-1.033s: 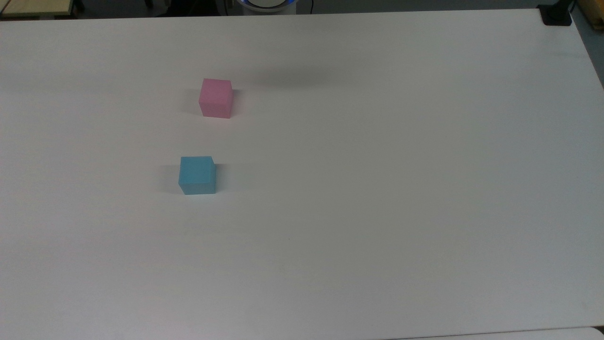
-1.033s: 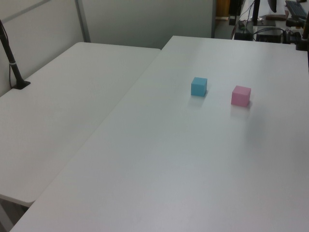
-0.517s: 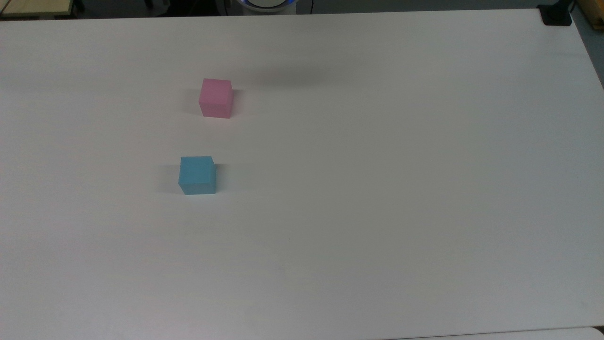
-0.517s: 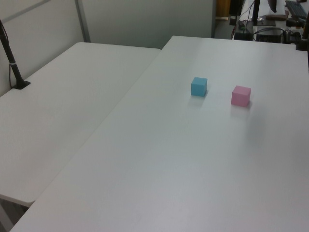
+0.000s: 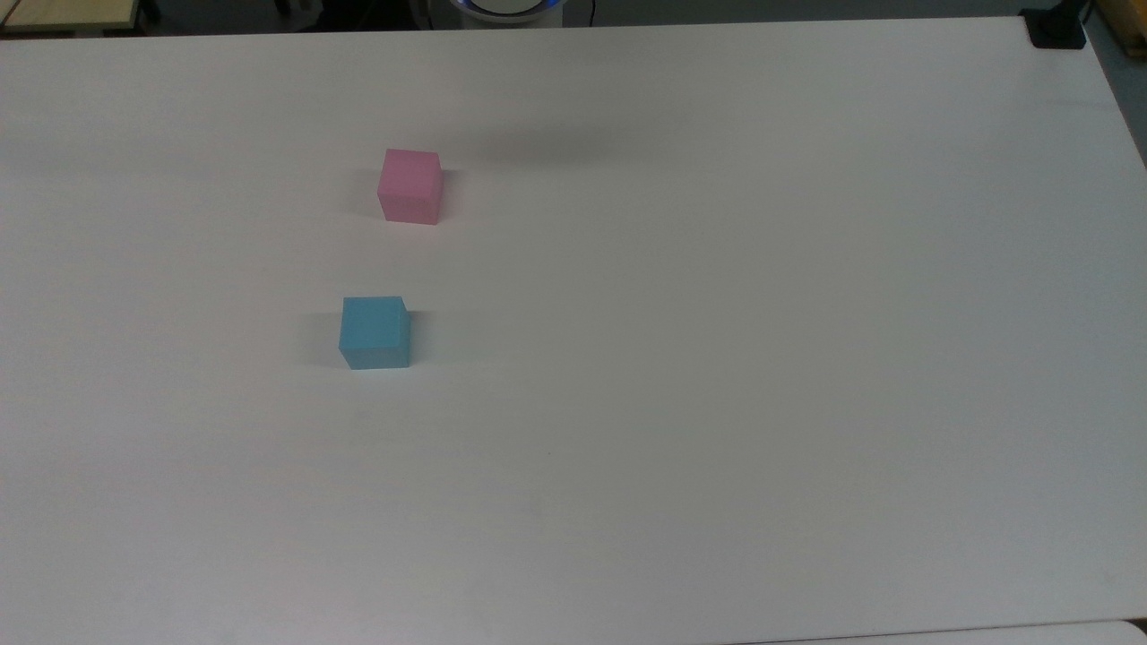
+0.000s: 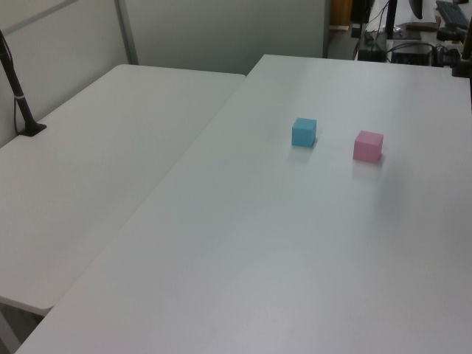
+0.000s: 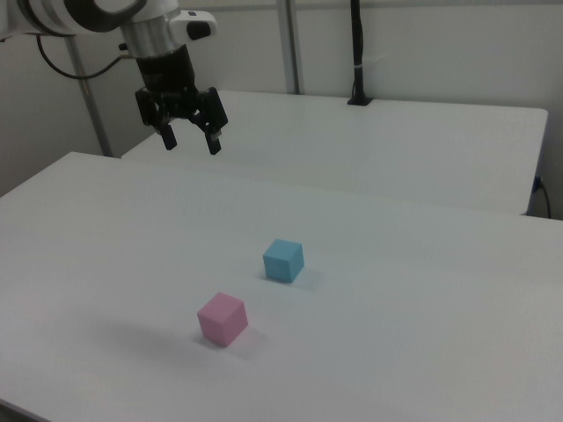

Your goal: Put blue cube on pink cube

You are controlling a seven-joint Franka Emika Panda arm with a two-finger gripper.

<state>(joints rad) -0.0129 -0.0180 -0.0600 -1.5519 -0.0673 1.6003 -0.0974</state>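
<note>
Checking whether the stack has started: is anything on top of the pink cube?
Nothing is. The pink cube's top face is bare in all three views, and the blue cube sits apart on the table. The tool hangs open, holding nothing.

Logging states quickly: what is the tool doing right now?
Tool: open, holding nothing, raised above the table, away from the blue cube and the pink cube.

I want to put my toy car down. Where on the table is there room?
The white table is bare across the top view's whole right and bottom. Only the small matte pink cube and small matte sky-blue cube sit on it, apart, with a bare strip between them.
</note>
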